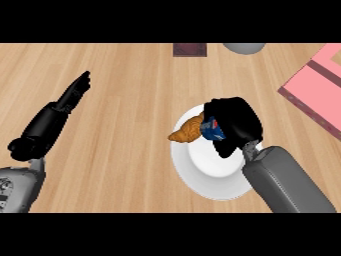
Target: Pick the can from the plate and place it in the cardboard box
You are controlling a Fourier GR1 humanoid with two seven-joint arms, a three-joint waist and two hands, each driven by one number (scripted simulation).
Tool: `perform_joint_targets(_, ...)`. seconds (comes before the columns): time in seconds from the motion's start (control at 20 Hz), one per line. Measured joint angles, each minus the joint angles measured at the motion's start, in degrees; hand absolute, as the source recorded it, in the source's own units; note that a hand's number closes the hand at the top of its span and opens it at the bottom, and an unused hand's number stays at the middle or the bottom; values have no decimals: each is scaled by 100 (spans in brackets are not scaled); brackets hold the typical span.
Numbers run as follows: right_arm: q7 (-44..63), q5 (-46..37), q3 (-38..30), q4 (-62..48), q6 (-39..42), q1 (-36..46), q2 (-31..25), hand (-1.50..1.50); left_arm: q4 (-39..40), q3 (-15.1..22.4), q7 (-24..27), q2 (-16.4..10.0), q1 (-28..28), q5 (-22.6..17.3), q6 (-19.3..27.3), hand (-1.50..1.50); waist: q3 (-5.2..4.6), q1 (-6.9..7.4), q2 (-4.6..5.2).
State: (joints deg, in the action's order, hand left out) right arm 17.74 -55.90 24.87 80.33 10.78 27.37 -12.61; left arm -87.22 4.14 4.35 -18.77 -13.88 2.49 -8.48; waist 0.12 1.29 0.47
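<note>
1. The white plate (211, 182) is seen nearest, on the wooden counter (129, 75).
2. The can (212, 128) is held over the plate, beside a pastry (188, 131), with the right hand (236, 122) curled round it.
3. The left hand (51, 120) is kept at the left with its fingers straight, holding nothing.
4. A pink box (328, 95) is set farther right, apart from the plate.

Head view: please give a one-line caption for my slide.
Right hand curls round the can over the white plate, beside a pastry; left hand open.
</note>
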Motion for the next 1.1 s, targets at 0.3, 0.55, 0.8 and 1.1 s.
perform_joint_targets(0.3, -1082, 76, -400, 9, -318, 583, -385, 150, -95, -63, 13, 4, 165, 54, -12, 0, -8, -61, -34)
perform_joint_targets(0.55, -782, 293, -1142, 479, -273, 827, -496, 150, -184, -117, -47, 16, 246, 55, -46, 0, -12, -124, -55)
perform_joint_targets(0.8, -188, 522, -2102, 518, -500, 1075, -521, 150, -145, -145, 61, 12, 311, 93, -77, 0, -13, -135, -54)
perform_joint_targets(1.1, -128, 741, -3131, -215, -756, 1492, -953, 150, -5, -131, 10, 153, 69, 183, -25, 0, -12, -113, -33)
